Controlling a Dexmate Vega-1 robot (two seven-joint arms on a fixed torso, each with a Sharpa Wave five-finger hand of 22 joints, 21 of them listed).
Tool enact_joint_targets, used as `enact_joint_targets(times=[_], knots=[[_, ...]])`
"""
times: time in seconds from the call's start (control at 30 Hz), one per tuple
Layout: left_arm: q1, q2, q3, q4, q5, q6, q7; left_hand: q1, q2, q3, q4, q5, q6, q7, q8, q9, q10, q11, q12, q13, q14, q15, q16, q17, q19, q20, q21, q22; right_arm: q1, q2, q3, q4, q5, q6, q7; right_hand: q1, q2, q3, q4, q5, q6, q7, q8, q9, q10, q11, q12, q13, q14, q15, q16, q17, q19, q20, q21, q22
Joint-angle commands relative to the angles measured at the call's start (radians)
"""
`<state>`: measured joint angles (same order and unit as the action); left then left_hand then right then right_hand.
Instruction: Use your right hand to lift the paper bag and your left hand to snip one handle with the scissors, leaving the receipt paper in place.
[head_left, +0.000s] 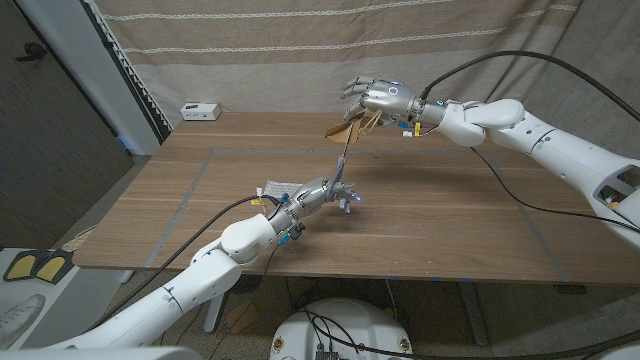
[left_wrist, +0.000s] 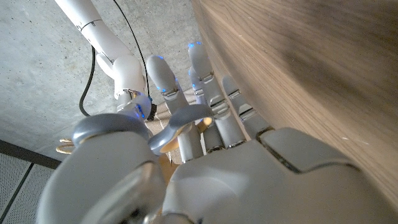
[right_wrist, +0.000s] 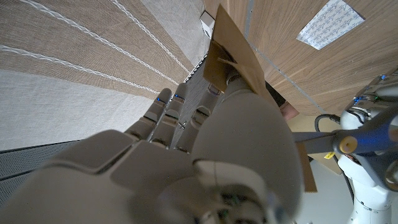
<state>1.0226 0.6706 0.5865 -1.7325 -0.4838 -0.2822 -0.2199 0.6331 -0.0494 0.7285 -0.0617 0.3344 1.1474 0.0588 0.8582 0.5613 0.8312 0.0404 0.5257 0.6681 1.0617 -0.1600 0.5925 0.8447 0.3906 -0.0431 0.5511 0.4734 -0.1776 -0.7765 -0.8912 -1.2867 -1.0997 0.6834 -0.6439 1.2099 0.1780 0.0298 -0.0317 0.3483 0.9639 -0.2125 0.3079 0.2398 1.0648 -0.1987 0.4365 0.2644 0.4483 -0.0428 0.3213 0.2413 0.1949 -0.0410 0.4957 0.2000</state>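
The paper bag is gripped in the right robot hand and held up clear of the far tabletop, while the scissors are held in the left robot hand, blades raised toward the bag. The lift looks done; whether a handle has been snipped cannot be told, nor what the bag holds. The receipt lies on the tabletop.

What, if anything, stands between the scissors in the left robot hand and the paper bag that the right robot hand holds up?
Nothing visible does. The scissors in the left robot hand point up toward the paper bag held by the right robot hand, with no visible gap between them.
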Motion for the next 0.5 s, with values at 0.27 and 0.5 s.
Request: enact_joint_targets(times=[0.27,0.5], knots=[[-0.008,-0.044,0.003,0.043,-0.047,-0.053,-0.043,0.452,0.248,0.053,-0.091,0.027,-0.105,-0.213,0.166,0.093,-0.004,-0.257,-0.224,-0.043,-0.138,-0.075,-0.119,-0.035,-0.142,-0.001,0.174,0.084,0.000,0.001,-0.002,-0.017,0.003,-0.012,0.025,0.003,0.004,0.003,0.001,0.004,0.001,-0.002,0.005,0.003,0.012,-0.004,0.004,0.024,0.012,-0.190,-0.003,0.003,0.011,-0.104,0.007,0.001],[-0.003,-0.045,0.002,0.038,-0.048,-0.048,-0.033,0.545,0.229,0.079,-0.098,-0.063,0.061,-0.134,0.218,-0.005,0.091,-0.258,-0.222,-0.021,-0.269,-0.075,-0.330,-0.215,-0.228,-0.021,0.296,0.105,-0.007,-0.003,0.007,-0.033,0.009,-0.012,0.040,0.003,0.004,0.003,0.001,0.004,0.000,-0.002,0.004,0.004,0.011,-0.005,0.003,0.023,0.012,-0.190,-0.004,0.003,0.011,-0.103,0.008,0.001]])
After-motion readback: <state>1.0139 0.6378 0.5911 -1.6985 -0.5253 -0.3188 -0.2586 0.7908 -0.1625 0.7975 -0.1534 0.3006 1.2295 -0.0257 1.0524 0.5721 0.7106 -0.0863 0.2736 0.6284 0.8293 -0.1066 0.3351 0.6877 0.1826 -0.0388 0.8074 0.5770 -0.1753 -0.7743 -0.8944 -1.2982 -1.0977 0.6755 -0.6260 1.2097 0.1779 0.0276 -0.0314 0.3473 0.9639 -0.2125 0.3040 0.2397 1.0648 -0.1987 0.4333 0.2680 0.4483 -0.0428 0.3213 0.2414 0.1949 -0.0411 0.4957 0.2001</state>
